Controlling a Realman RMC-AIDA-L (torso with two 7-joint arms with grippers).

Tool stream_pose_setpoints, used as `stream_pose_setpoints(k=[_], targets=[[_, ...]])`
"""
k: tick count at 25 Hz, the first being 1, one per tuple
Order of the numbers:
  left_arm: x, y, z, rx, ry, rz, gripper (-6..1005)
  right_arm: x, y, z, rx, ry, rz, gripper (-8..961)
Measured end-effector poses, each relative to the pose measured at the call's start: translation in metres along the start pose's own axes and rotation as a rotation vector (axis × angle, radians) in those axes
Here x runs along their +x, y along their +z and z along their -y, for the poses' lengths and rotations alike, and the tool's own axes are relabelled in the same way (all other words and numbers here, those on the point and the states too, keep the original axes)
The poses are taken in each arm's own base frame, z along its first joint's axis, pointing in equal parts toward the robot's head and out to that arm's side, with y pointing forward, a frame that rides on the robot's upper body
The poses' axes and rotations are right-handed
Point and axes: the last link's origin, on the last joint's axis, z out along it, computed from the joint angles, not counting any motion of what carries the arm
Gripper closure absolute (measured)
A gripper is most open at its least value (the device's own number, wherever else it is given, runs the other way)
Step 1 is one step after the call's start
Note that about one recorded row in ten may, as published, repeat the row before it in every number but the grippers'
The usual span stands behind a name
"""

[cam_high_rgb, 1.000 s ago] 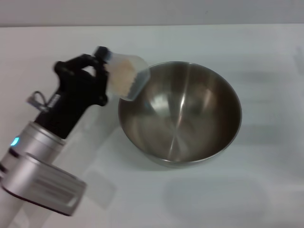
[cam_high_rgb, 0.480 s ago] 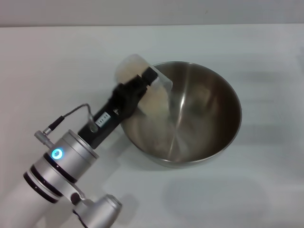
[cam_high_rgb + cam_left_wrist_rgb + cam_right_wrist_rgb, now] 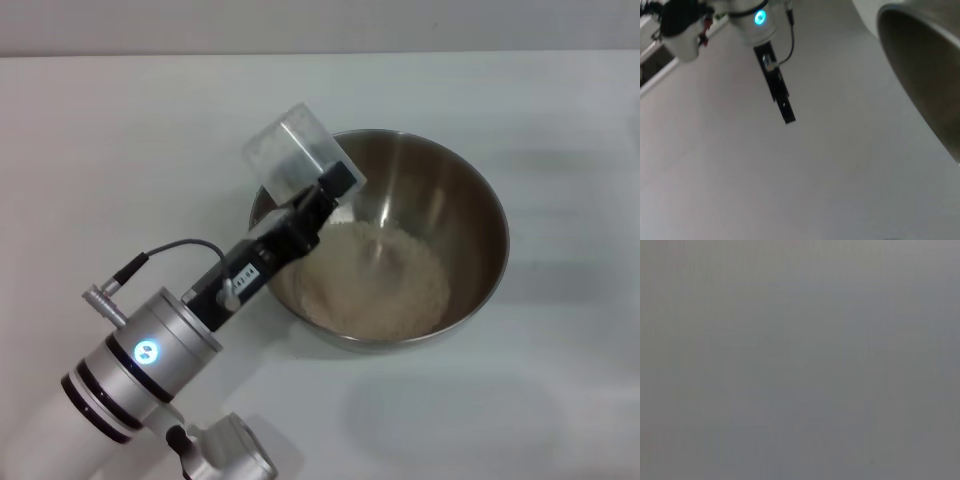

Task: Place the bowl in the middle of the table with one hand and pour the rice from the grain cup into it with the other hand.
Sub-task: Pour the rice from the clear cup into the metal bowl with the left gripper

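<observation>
The steel bowl (image 3: 470, 215) stands mid-table on the white table (image 3: 560, 100). A heap of pale rice (image 3: 375, 285) lies in its bottom. My left gripper (image 3: 322, 192) is shut on the clear grain cup (image 3: 293, 150) and holds it tipped mouth-down over the bowl's left rim. The cup looks empty. The left wrist view shows the bowl's outer wall (image 3: 920, 85). It also shows my right gripper (image 3: 781, 97) far off, a slim black bar under a blue light. My right arm is out of the head view.
The left arm's silver forearm (image 3: 140, 365) crosses the table's near left corner. The table's far edge (image 3: 320, 53) runs across the top of the head view. The right wrist view shows only flat grey.
The left gripper swung the cup over the bowl's rim and tipped it further. The rice left the cup and now lies heaped in the bowl.
</observation>
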Motion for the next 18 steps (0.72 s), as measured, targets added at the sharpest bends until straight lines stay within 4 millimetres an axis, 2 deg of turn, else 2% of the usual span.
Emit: stream_pose_setpoints(k=[7, 18], targets=[[0.0061, -0.0012, 0.0043, 0.016, 0.072, -0.016, 937, 0.0003, -0.0031, 0.0024, 0.005, -0.004, -0.002, 192], [0.0086, -0.0043, 0.0048, 0.014, 0.082, -0.02, 930, -0.0003, -0.003, 0.0021, 0.004, -0.002, 0.003, 192]])
